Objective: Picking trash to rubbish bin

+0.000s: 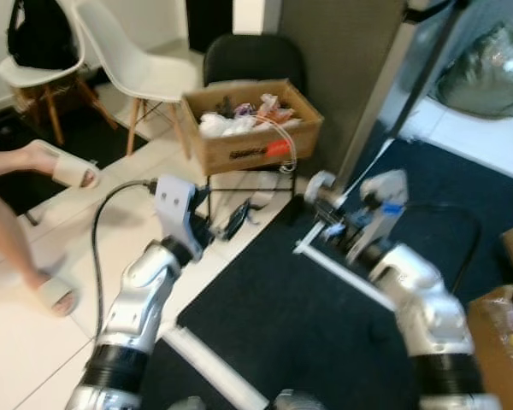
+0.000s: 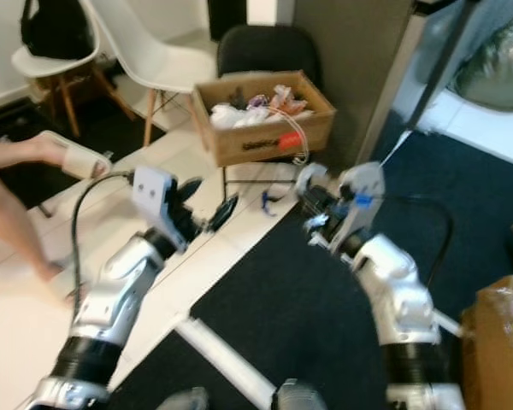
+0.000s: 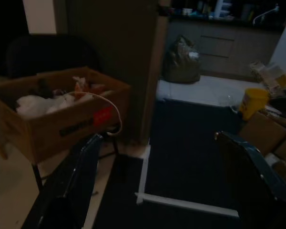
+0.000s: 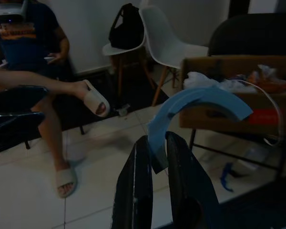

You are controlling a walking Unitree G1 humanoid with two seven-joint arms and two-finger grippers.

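Observation:
A brown cardboard box [image 1: 252,137] full of crumpled trash stands on a thin black frame in front of me. My right gripper [image 4: 157,140] is shut on a curved pale-blue strip [image 4: 200,105], which arcs up from between the fingers toward the box [image 4: 229,105]. In the eye view that gripper [image 1: 323,215] hangs over the dark carpet just right of the box. My left gripper [image 3: 159,138] is open with nothing between its fingers. It is held out low at the box's near left [image 1: 233,222].
A person sits at the left, one sandalled foot [image 1: 60,166] on the white tiles and the other raised. White chairs [image 1: 128,60] and a black chair [image 1: 252,55] stand behind the box. A grey pillar [image 1: 342,77] rises right of it. White strips [image 1: 342,273] cross the carpet. Another cardboard box [image 1: 496,342] stands at my right.

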